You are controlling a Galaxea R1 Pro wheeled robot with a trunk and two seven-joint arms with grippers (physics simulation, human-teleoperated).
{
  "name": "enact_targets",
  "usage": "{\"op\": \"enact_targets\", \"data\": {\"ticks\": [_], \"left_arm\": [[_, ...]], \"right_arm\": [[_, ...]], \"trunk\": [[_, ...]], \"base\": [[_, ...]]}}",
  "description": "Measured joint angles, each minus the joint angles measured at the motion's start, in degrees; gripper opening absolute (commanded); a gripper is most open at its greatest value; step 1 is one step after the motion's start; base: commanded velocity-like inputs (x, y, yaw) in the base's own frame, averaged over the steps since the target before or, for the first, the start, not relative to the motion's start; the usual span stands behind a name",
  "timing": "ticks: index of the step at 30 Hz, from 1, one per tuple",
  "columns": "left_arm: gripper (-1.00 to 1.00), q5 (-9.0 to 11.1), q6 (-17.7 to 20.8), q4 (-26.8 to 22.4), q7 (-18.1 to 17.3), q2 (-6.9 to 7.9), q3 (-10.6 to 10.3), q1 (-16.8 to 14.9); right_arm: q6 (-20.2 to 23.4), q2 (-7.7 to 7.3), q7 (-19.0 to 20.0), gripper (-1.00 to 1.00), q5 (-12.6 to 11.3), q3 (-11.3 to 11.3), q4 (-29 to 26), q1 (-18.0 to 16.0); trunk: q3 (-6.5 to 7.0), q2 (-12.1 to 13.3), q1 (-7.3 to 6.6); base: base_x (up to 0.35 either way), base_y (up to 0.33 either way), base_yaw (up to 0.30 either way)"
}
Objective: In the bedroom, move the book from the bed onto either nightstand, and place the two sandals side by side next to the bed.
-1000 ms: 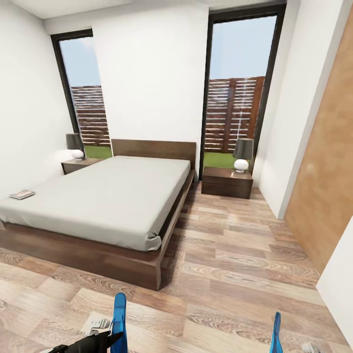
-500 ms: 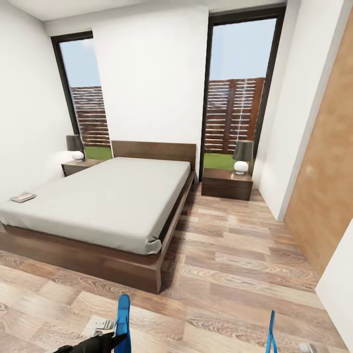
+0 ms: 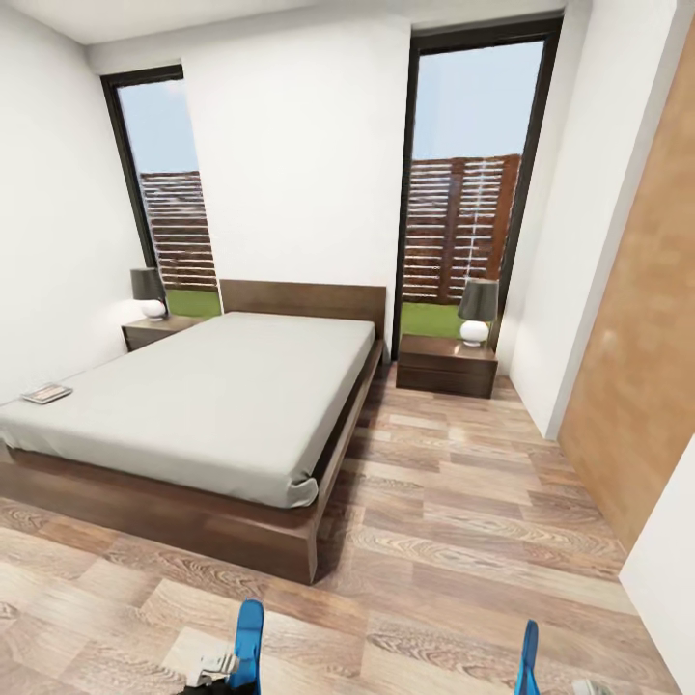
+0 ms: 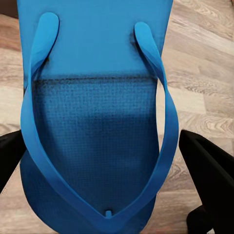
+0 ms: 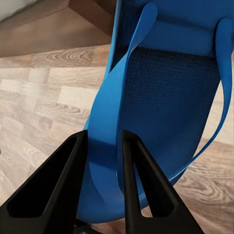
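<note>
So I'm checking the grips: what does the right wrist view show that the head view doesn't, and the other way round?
Right wrist view: the right gripper with both fingers closed on a strap of the right sandal.

Head view: the bed, the book at its left edge, and a nightstand beside the bed's right side.

Both: that sandal's blue, standing on edge in the head view, and the wood floor.

**View tilts up; sandals sink toward the frame's bottom edge**

In the head view the whole room has slid slightly downward, a camera shift. The left sandal [image 3: 249,645] now sits lower at bottom centre-left, and the right sandal [image 3: 527,659] has moved slightly left and lower at bottom right.
</note>
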Motion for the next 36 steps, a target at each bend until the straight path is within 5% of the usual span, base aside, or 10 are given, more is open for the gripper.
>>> {"op": "enact_targets", "data": {"ticks": [21, 36], "left_arm": [[-1.00, 0.6, -2.9, 1.4, 0.1, -0.08, 0.2, 0.0], [-1.00, 0.5, -2.9, 1.4, 0.1, -0.11, 0.1, 0.0]], "right_arm": [[0.0, 0.11, -0.3, -1.00, -0.2, 0.0, 0.0, 0.0], [0.0, 0.10, -0.1, -1.00, -0.3, 0.0, -0.1, 0.0]], "trunk": [[0.36, 0.8, -0.45], [0.36, 0.8, -0.45]], "base": [[0.000, 0.000, -0.007], [0.000, 0.000, -0.261]]}}
